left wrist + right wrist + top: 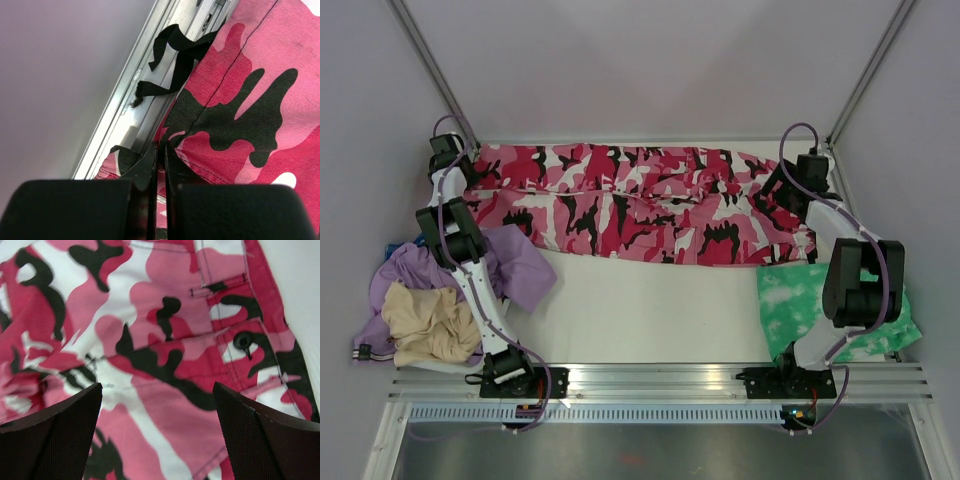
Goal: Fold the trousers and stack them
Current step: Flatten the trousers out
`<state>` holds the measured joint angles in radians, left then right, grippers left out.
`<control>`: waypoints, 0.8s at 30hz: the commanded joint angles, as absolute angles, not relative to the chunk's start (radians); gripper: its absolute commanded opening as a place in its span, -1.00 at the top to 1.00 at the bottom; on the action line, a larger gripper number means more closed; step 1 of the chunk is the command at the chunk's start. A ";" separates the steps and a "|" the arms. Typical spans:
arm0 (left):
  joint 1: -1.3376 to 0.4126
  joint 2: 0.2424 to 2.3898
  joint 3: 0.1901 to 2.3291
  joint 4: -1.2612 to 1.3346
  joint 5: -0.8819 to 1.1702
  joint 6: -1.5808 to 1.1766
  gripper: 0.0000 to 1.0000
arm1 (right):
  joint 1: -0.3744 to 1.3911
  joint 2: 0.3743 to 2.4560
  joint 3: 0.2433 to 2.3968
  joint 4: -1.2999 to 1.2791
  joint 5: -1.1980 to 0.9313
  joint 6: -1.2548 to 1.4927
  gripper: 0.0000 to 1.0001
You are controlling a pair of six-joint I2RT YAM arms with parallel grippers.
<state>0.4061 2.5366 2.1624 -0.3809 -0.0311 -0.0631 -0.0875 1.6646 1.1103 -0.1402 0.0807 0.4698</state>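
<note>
Trousers lie spread lengthwise along the far side of the bench. Left gripper is pinched narrow on the trousers' left end, with cloth between its fingers. Right gripper is spread wide over the right end near a black button, holding nothing. Lilac garment and beige garment are heaped near-left. Tie-dye garment lies near-right.

1. This is a robotics lab test cell, not a home.
2. Plain blank walls meet bare aluminium frame struts.
3. The left arm and right arm (purple cables left exposed) are bolted to a slotted aluminium rail edging a white tabletop.
4. The trousers lie spread directly on that bare tabletop.
</note>
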 commanded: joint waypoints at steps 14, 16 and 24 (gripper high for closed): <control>0.429 2.473 2.109 -0.354 -0.043 -0.080 0.95 | -0.161 2.236 1.744 -0.271 0.311 0.269 -0.96; 0.428 2.468 2.108 -0.354 -0.037 -0.081 0.95 | -0.167 2.272 1.784 -0.291 0.310 0.268 -0.93; 0.426 2.453 2.108 -0.347 -0.011 -0.077 0.95 | -0.175 2.381 1.845 -0.291 0.209 0.282 -0.51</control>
